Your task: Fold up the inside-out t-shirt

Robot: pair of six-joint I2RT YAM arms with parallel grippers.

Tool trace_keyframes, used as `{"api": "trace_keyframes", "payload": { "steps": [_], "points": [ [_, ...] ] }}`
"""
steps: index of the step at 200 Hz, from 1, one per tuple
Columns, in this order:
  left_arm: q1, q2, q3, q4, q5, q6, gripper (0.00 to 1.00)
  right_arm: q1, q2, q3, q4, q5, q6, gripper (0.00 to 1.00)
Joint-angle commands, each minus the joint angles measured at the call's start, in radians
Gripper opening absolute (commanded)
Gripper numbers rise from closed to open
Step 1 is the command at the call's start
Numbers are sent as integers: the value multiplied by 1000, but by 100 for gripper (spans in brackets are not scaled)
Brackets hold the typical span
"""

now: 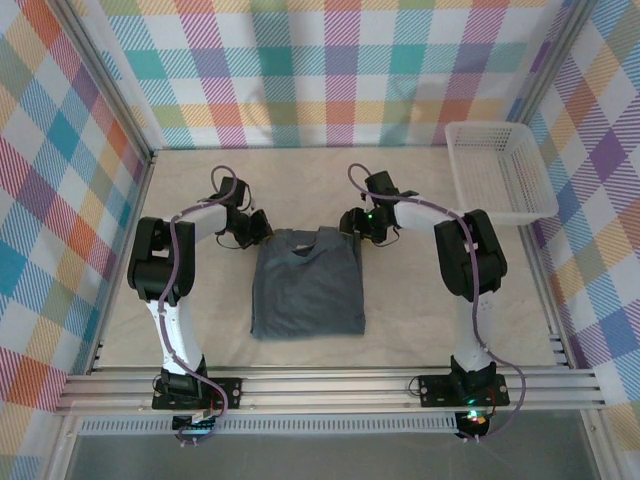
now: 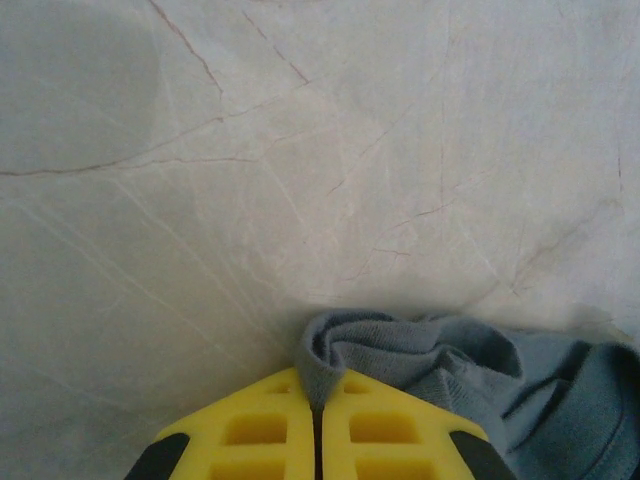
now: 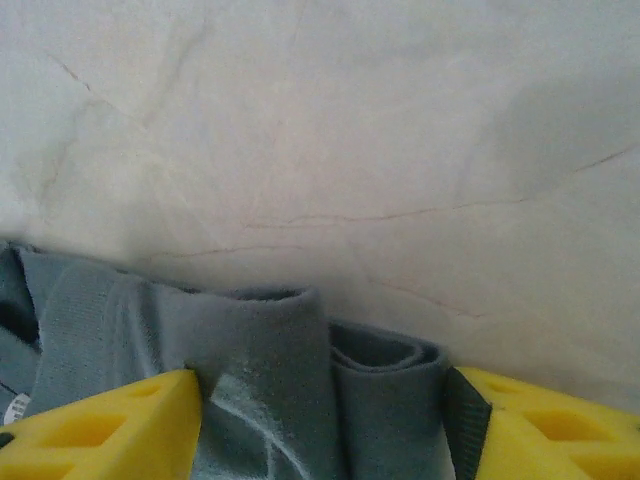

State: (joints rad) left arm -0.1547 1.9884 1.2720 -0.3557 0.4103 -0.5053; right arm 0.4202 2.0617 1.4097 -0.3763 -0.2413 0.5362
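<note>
The left end effector (image 2: 316, 400) is shut on the t-shirt (image 2: 420, 350) (far edge, presumably for folding); the right end effector (image 3: 325, 395) is spread astride it, grip unclear.

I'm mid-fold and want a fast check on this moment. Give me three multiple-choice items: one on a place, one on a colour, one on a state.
1. Where does the white plastic mesh basket stand?
A) at the far right corner of the beige table
B) in the middle
C) at the near left corner

2. What colour are the fingers of the left tool?
A) red
B) yellow
C) white

3. What state is the left tool in?
A) wide open over bare surface
B) closed on the basket's rim
C) shut on a fold of the dark slate-grey t-shirt

Answers:
1 A: the top view shows it by the right wall at the far side.
2 B: the left wrist view shows yellow moulded fingers.
3 C: its jaws meet, with grey fabric pinched at the tips.
</note>
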Motion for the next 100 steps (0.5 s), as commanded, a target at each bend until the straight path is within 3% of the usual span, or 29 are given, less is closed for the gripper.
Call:
{"api": "trace_keyframes", "payload": {
  "steps": [1,39,50,61,79,93,100],
  "points": [
    [-10,-40,-14,3,12,-10,0,14,39,18,4,-47,29,63],
    [-10,-40,-13,1,8,-11,0,20,62,36,-8,-56,36,60],
    [-10,-39,-13,2,9,-13,0,20,62,44,-14,-58,37,50],
    [-9,-40,-14,1,11,-14,0,21,60,57,-27,-50,37,32],
    [-7,-53,-13,-2,13,-15,0,19,45,71,-45,-31,30,13],
    [1,-74,-13,5,44,-31,0,14,20,83,-57,-41,18,1],
    [9,-88,-13,23,78,-50,0,11,-1,92,-63,-51,14,0]
  ]
}}
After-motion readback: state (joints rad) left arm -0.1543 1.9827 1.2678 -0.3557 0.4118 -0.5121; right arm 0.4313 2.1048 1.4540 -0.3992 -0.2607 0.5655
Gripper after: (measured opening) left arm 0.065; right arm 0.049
